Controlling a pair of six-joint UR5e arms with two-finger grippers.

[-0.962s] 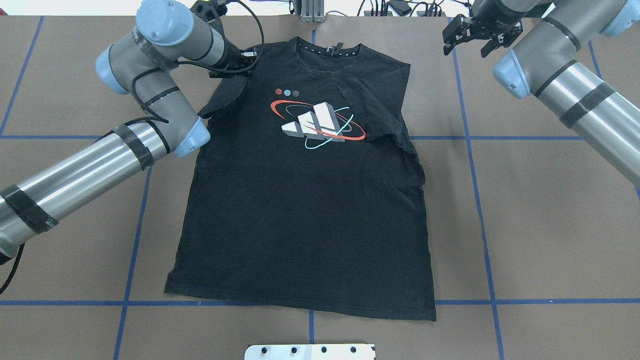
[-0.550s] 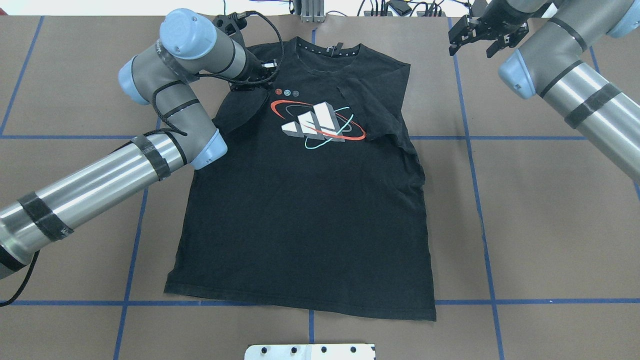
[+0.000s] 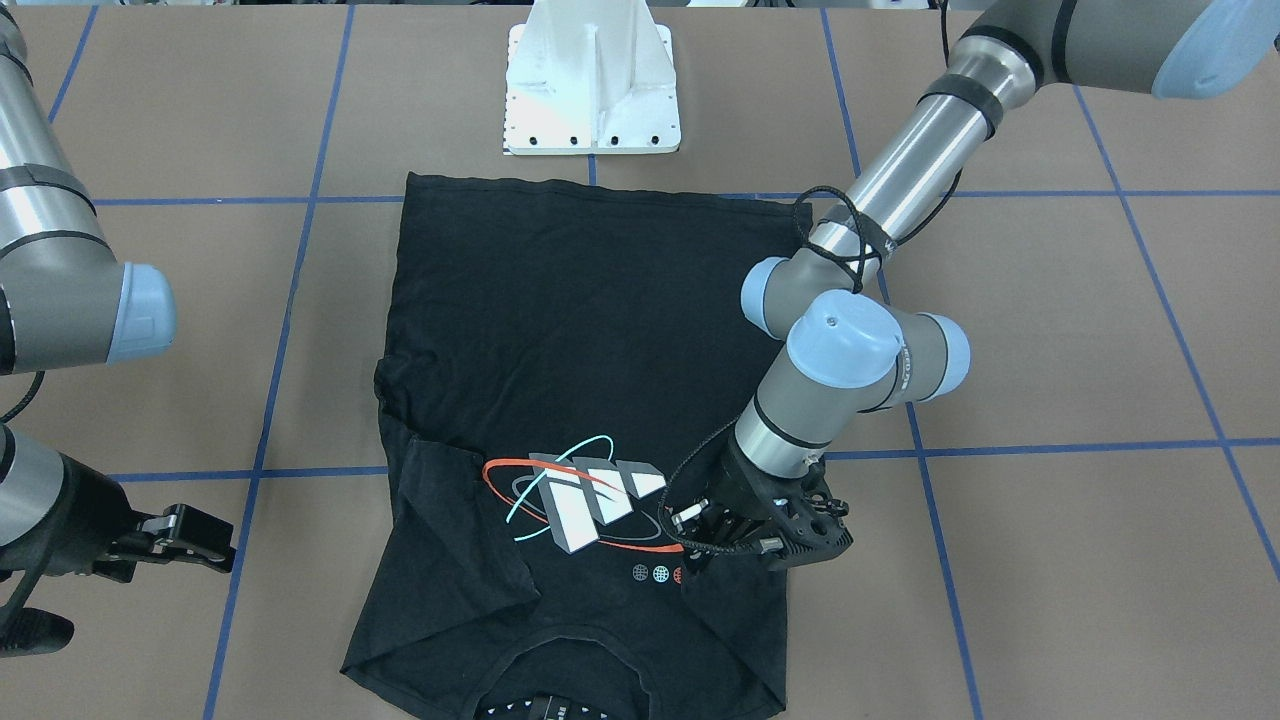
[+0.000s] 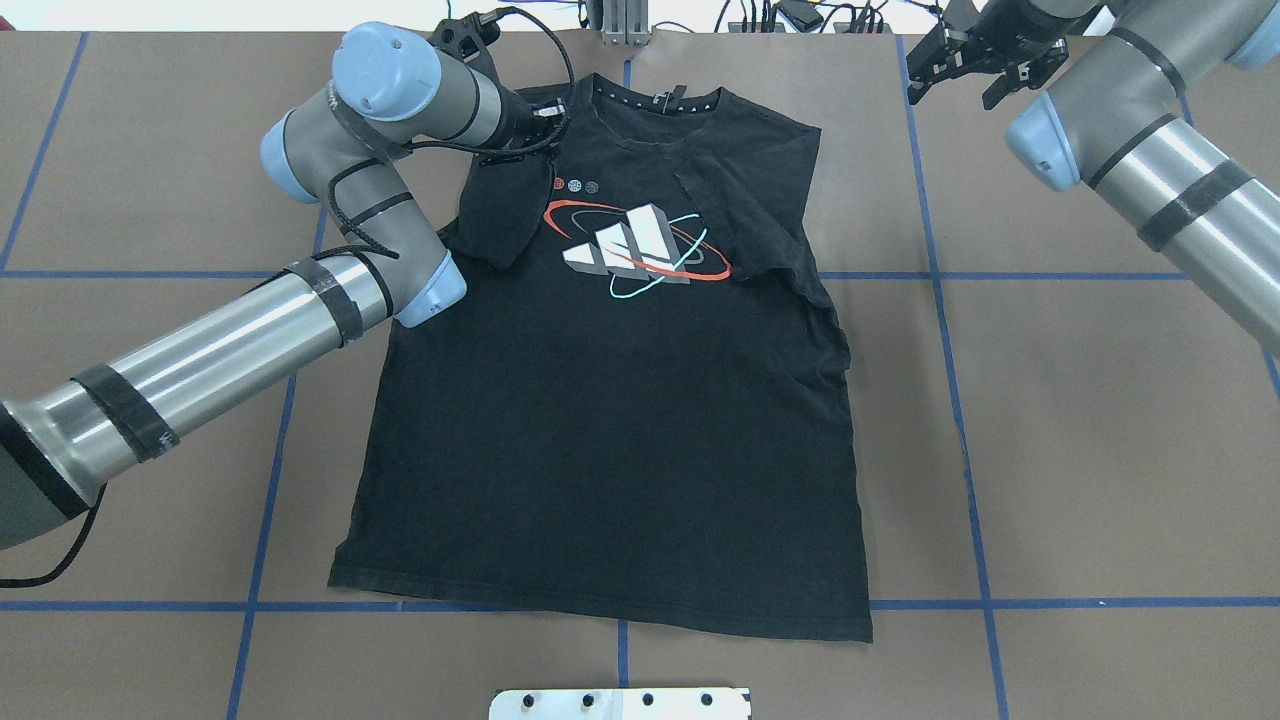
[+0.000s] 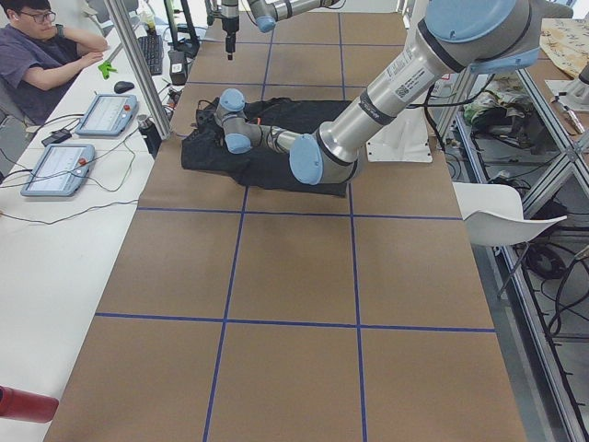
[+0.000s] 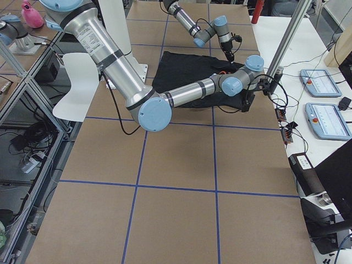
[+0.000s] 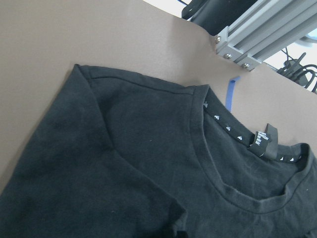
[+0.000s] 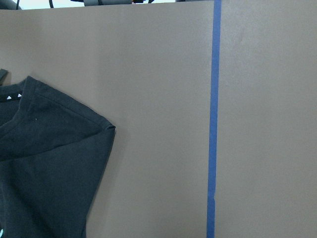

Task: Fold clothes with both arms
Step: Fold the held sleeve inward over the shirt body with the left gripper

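Note:
The black T-shirt (image 4: pixel 620 430) lies flat, print (image 4: pixel 632 243) up, collar at the table's far edge. Its sleeve on the overhead view's right (image 4: pixel 745 215) is folded in over the chest. My left gripper (image 4: pixel 547 158) is shut on the other sleeve (image 4: pixel 500 215) and holds it folded inward beside the three dots; it also shows in the front view (image 3: pixel 692 572). My right gripper (image 4: pixel 972 75) is open and empty, hovering off the shirt at the far right. The left wrist view shows the collar and shoulder (image 7: pixel 124 163). The right wrist view shows a shoulder corner (image 8: pixel 44 158).
A white mount plate (image 4: pixel 620 703) sits at the near edge below the hem. Blue tape lines (image 4: pixel 940 275) grid the brown table. An aluminium post (image 4: pixel 620 22) and cables stand behind the collar. An operator (image 5: pixel 46 55) and tablets sit past the far edge.
My left gripper has moved toward the shirt's middle, pulling the sleeve in over the chest. My right gripper has drifted slightly farther back and outward.

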